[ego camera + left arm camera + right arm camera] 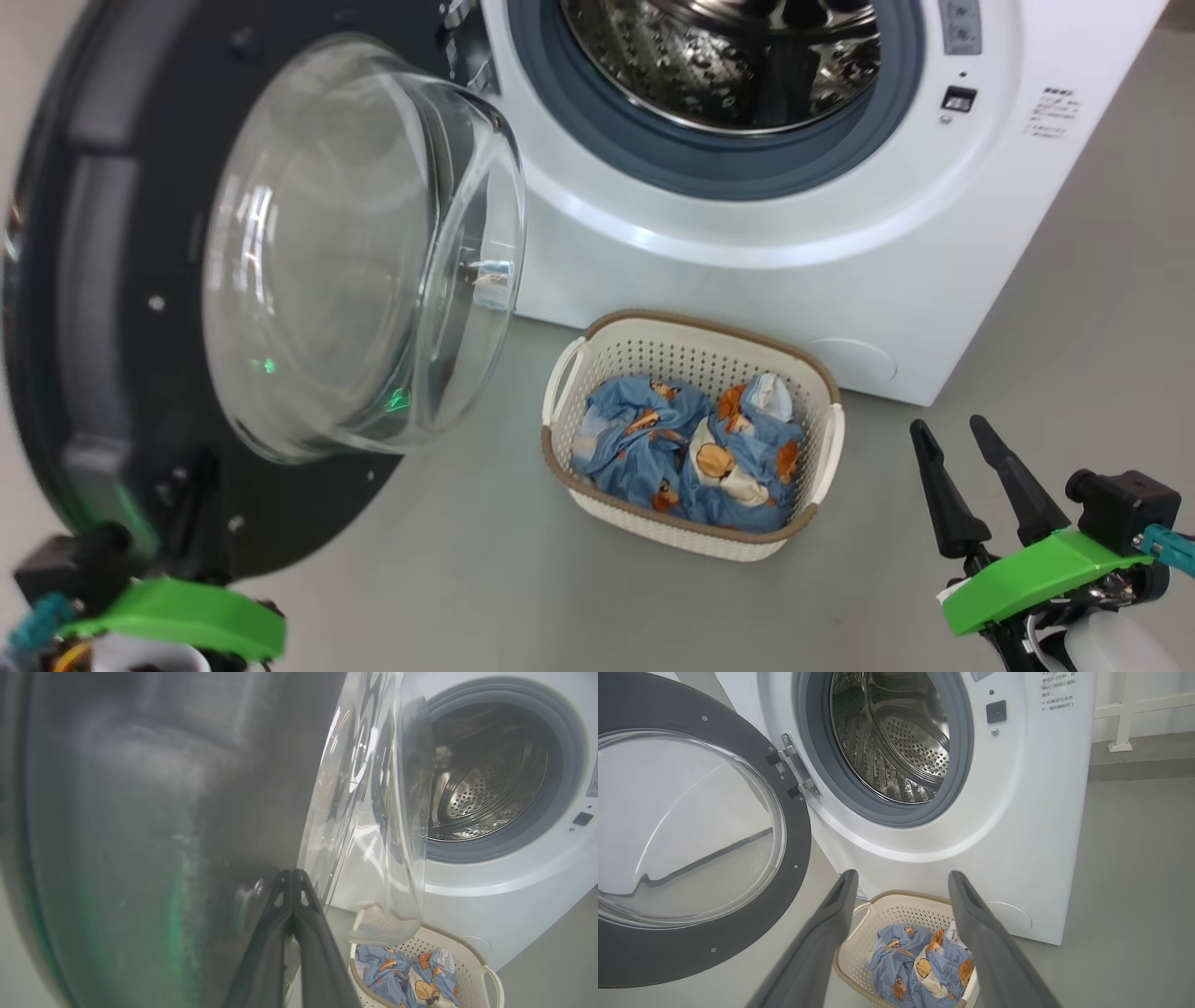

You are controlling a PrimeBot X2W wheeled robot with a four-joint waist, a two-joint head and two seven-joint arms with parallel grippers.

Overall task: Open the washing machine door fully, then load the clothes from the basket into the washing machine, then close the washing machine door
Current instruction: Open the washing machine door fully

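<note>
The washing machine stands with its steel drum exposed. The washing machine door is swung out to the left, its glass bowl bulging toward the basket. The cream basket sits on the floor before the machine and holds the blue printed clothes. My left gripper is shut and empty, its tips right at the door's black inner face. My right gripper hangs open to the right of the basket; in the right wrist view its fingers frame the clothes.
Grey floor surrounds the basket, with open room to the right of the machine. A white rail post stands behind on the right. The open door takes up the left side.
</note>
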